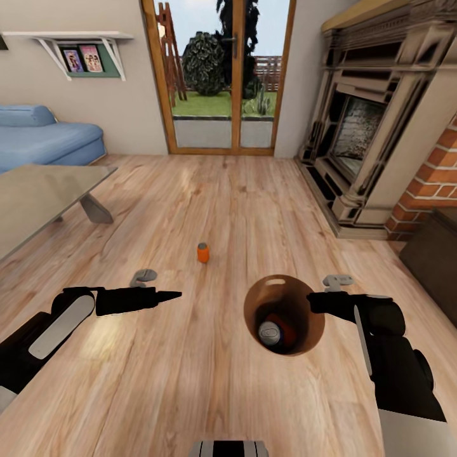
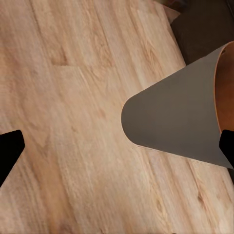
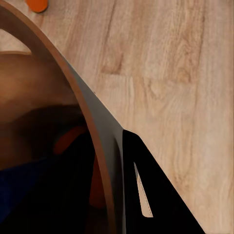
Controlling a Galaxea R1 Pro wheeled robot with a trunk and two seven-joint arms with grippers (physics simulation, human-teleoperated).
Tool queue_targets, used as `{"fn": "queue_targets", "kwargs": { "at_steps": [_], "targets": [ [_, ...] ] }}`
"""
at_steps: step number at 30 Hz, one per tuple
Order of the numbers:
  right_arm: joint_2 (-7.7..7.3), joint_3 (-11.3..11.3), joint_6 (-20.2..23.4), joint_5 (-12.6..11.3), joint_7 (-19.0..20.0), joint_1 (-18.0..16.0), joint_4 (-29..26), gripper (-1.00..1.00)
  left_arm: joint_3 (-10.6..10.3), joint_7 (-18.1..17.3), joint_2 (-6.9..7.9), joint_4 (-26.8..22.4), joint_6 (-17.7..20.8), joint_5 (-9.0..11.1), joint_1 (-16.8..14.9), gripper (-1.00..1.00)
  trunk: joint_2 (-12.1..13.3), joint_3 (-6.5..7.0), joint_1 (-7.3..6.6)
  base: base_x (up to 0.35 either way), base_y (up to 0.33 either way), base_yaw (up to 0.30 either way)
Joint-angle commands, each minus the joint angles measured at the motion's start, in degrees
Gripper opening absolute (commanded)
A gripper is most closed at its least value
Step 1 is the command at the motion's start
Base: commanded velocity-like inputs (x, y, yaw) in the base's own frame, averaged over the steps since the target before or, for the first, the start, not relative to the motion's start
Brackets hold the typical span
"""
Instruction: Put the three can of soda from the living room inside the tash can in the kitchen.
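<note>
An orange can of soda point(image 1: 202, 252) stands upright on the wood floor ahead of me, and an edge of it shows in the right wrist view point(image 3: 36, 5). The brown tash can point(image 1: 298, 346) hangs above the floor at my right, my right gripper point(image 1: 315, 302) shut on its rim point(image 3: 105, 161). Inside it lies another can of soda point(image 1: 270, 332), grey end up, orange showing beside it point(image 3: 68, 139). My left gripper point(image 1: 172, 295) is open and holds nothing, left of the tash can; its wrist view shows the bin's grey outer wall point(image 2: 180, 117).
This is the living room. A glass-topped coffee table point(image 1: 38, 197) and blue sofa point(image 1: 44, 136) stand at the left. Glass doors point(image 1: 222, 76) are straight ahead. The stone fireplace point(image 1: 374, 127), brick wall and a dark block point(image 1: 438, 254) line the right.
</note>
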Motion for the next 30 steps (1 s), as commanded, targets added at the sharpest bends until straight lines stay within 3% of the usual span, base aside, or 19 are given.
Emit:
{"fn": "queue_targets", "kwargs": {
  "at_steps": [1, 30],
  "targets": [
    [0.00, 0.0, 0.2, -1.3, 0.0, 0.0, 0.0, -1.00, 0.0, 0.0, 0.00, 0.0, 0.0, 0.0, 0.0, 1.00, 0.0, 0.01, -0.01, 0.338, 0.000, 0.000],
    [0.08, -0.4, 0.2, -1.3, 0.0, 0.0, 0.0, -1.00, 0.0, 0.0, 0.00, 0.1, 0.0, 0.2, 0.0, 1.00, 0.0, 0.01, -0.01, 0.338, 0.000, 0.000]
  ]
}}
